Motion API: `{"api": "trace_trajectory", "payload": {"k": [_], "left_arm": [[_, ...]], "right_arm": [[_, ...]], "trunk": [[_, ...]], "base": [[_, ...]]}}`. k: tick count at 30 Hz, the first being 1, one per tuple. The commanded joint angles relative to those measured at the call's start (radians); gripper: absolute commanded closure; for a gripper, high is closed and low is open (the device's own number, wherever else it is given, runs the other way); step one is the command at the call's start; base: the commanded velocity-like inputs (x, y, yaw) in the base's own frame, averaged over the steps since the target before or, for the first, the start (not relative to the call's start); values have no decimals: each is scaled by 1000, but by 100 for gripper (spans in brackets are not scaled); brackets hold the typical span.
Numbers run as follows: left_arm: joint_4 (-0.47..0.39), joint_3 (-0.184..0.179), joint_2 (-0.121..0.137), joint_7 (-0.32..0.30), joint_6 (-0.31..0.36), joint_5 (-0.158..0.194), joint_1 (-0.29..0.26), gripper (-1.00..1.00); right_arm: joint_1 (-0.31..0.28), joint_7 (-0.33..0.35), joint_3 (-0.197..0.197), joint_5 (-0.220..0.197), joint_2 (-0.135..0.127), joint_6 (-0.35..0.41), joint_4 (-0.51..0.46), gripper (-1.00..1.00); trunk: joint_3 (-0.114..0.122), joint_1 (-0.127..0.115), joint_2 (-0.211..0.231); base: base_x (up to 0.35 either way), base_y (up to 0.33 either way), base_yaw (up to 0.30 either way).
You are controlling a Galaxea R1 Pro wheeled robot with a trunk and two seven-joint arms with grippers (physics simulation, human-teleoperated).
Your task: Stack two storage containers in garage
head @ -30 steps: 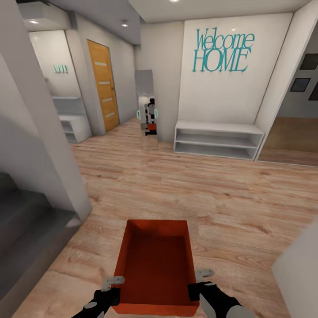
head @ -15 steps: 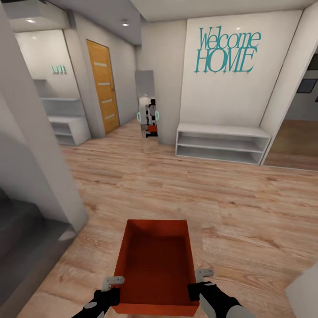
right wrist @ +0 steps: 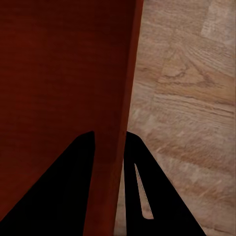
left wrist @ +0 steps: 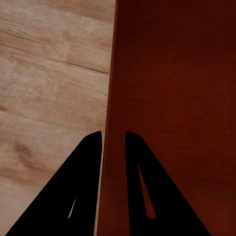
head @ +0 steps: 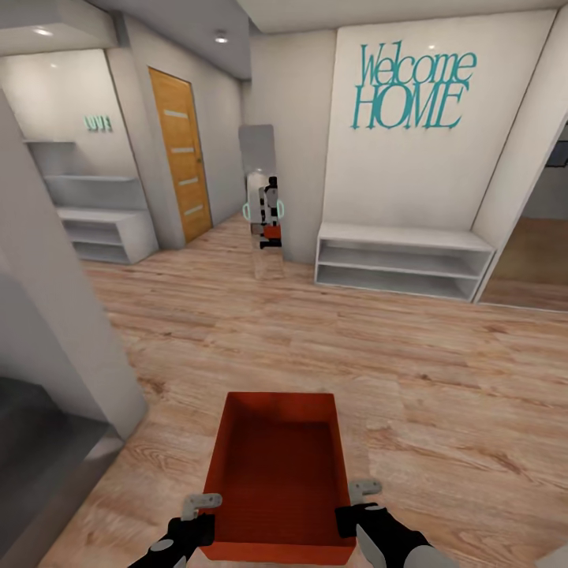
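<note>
Carrying step: one storage container on the way to the garage.
The left end effector (head: 203,511) and right end effector (head: 356,502) clamped the red-orange storage container (head: 278,473) by its side walls, above the wood plank floor (head: 331,347); next it needed driving toward the orange door (head: 180,154).

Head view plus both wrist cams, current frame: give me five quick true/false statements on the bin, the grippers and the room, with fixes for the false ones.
1. Each gripper pinches a side wall of the storage container: left gripper, right gripper. True.
2. The container holds a stack of books. False: it is empty.
3. The floor under the robot is grey concrete. False: it is light wood plank.
4. An orange door with frosted strips stands ahead to the left. True.
5. The wall lettering reads "Garage". False: it reads "Welcome HOME", above a white shelf bench.
</note>
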Motion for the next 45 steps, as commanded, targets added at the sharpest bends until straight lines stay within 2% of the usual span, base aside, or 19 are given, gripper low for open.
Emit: {"api": "trace_trajectory", "payload": {"k": [1, 24, 45], "left_arm": [[1, -1, 1, 8, -4, 8, -1, 100], [1, -1, 1, 8, -3, 8, -1, 100], [1, -1, 1, 8, -4, 8, -1, 100]], "right_arm": [[0, -9, 1, 20, -9, 8, -3, 100], [0, -9, 1, 21, -9, 8, -3, 100], [0, -9, 0, 20, -9, 8, -3, 100]], "trunk": [[-1, 1, 0], [-1, 1, 0], [-1, 1, 0]], "base": [[343, 0, 0], [343, 0, 2], [343, 0, 86]]}}
